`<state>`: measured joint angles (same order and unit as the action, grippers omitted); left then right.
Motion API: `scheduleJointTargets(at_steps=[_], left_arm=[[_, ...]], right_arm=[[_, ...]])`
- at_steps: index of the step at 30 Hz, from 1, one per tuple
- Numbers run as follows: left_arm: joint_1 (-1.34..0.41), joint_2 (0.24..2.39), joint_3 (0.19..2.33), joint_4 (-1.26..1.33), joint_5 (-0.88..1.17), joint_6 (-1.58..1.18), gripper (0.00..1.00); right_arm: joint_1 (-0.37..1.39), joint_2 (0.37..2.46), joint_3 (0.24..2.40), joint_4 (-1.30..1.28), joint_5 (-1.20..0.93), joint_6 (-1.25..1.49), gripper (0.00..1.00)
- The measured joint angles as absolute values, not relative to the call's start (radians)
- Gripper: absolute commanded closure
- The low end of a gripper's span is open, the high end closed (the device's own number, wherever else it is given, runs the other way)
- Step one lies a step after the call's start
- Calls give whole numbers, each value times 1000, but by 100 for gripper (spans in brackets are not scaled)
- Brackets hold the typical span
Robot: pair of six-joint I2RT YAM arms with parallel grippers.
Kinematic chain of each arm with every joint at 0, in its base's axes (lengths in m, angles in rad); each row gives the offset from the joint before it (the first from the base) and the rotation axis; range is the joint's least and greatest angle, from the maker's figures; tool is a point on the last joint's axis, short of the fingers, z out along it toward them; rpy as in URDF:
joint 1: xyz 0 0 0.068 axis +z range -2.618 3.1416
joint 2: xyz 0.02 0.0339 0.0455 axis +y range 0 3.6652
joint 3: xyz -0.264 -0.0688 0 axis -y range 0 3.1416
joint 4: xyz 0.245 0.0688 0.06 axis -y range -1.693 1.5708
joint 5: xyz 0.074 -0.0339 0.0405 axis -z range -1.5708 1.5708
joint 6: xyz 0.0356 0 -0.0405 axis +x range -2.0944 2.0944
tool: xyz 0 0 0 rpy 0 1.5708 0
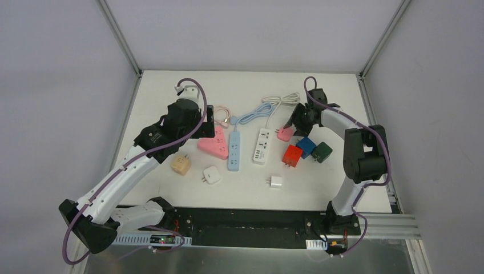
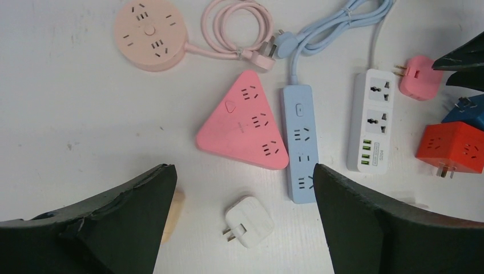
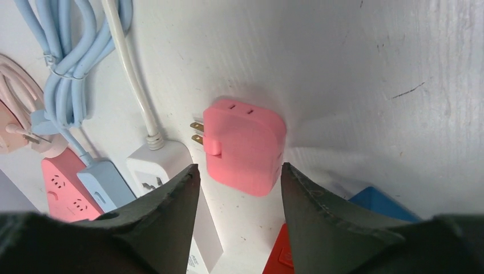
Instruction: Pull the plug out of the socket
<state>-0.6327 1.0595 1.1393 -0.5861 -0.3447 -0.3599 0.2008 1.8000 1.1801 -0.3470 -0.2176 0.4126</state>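
Note:
A pink plug (image 3: 242,145) lies loose on the table, its two prongs pointing at the white power strip (image 3: 162,165) with a small gap between them. It also shows in the top view (image 1: 284,134) next to the white strip (image 1: 261,146). My right gripper (image 3: 240,174) is open and empty, its fingers just short of the plug's two sides; in the top view it (image 1: 294,121) hangs over the plug. My left gripper (image 2: 242,171) is open and empty above a small white plug (image 2: 249,221), near the pink triangular strip (image 2: 245,123).
A blue strip (image 1: 234,149) lies between the pink triangular strip (image 1: 216,142) and the white strip. Red (image 1: 293,155), blue (image 1: 306,146) and green (image 1: 322,152) cube adapters sit right of the white strip. A beige cube (image 1: 181,164), two white plugs (image 1: 212,174) (image 1: 275,182) and a round pink socket (image 2: 150,34) lie around.

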Motion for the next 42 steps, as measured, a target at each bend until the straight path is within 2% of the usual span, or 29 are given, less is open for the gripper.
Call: scheduleJointTargets(at_steps=[5,7,8,10,13,15,16,24,29,35,42], left_arm=[[-633,1048,1177,-648,-380,-397,6],[-633,1032,1197,-675,-380,-411,2],[-633,1022,1205,-687,-380,-414,1],[-633,994,1222,-715,-381,-426,1],[-633,944,1254,-767,-407,-451,1],[-633,915,1269,-797,-429,-467,1],[-633,901,1281,-820,-436,-476,1],[-633,862,1485,-964,-499,-454,1],[-633,823,1610,-1045,-508,-424,1],[-633,713,1632,-1143,-498,-406,1],[-633,652,1662,-1196,-472,-384,1]], right_arm=[[199,1773,1197,-360,-194,403,40],[199,1736,1201,-377,-170,403,38],[198,1711,1201,-380,-160,403,35],[198,1658,1200,-385,-138,407,22],[199,1550,1183,-385,-91,406,14],[202,1474,1161,-385,-48,395,3],[204,1431,1147,-387,-24,392,1],[214,1094,1148,-492,150,368,0],[214,870,1259,-627,241,326,0],[215,588,1382,-740,337,248,0],[215,549,1568,-930,358,221,0]])
